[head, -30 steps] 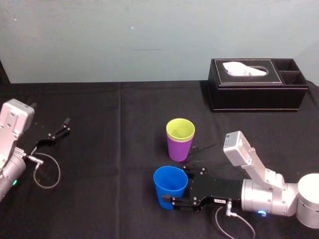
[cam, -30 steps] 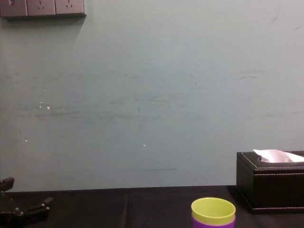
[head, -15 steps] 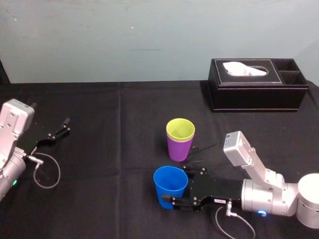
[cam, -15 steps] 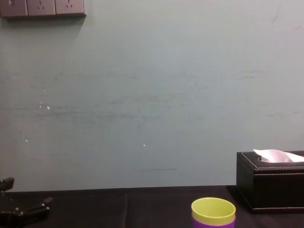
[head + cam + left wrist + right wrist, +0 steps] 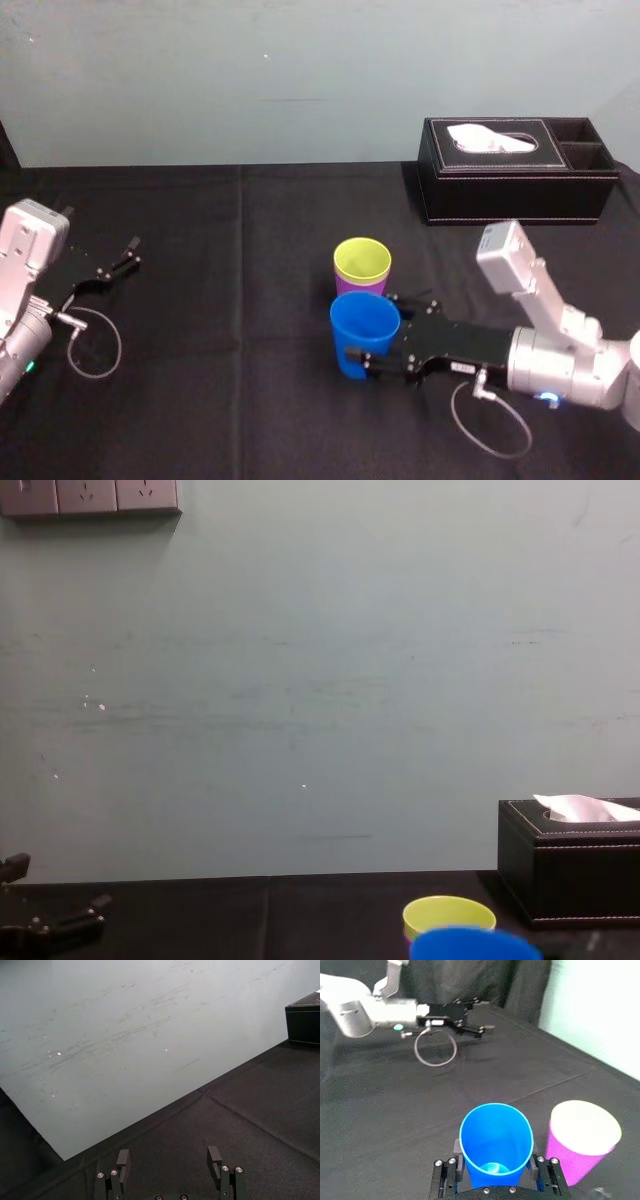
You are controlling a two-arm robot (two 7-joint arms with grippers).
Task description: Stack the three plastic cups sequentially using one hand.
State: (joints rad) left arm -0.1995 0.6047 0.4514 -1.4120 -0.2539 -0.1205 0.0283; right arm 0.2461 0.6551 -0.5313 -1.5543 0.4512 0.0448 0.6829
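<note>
- The blue cup point(image 5: 363, 335) is gripped by the right gripper point(image 5: 372, 326), one slim black jaw pressed against each side of its wall.
- The cup is held upright with its mouth up, and its inside bottom is seen in the right wrist view point(image 5: 495, 1145).
- The yellow-green cup point(image 5: 361, 260) is nested inside the purple cup point(image 5: 345, 289), and the pair stands upright on the black tablecloth point(image 5: 200, 380) near the middle of the table.
- The blue cup is held just beside this pair, on the side nearer the robot, so that the lower part of the purple cup is hidden behind it in the head view.
- In the right wrist view a narrow gap is seen between the blue cup and the purple cup point(image 5: 577, 1160).
- In the chest view the blue rim point(image 5: 468, 944) is seen at the lower edge, in front of the yellow-green rim point(image 5: 449, 917).
- The blue cup is lifted off the cloth.
- The left gripper point(image 5: 115, 262) is parked low over the cloth at the table's left side, well apart from the cups, with its jaws spread apart point(image 5: 169, 1160).
- A black tissue box point(image 5: 515, 170) is set at the far right of the table, against the pale wall point(image 5: 300, 680).
</note>
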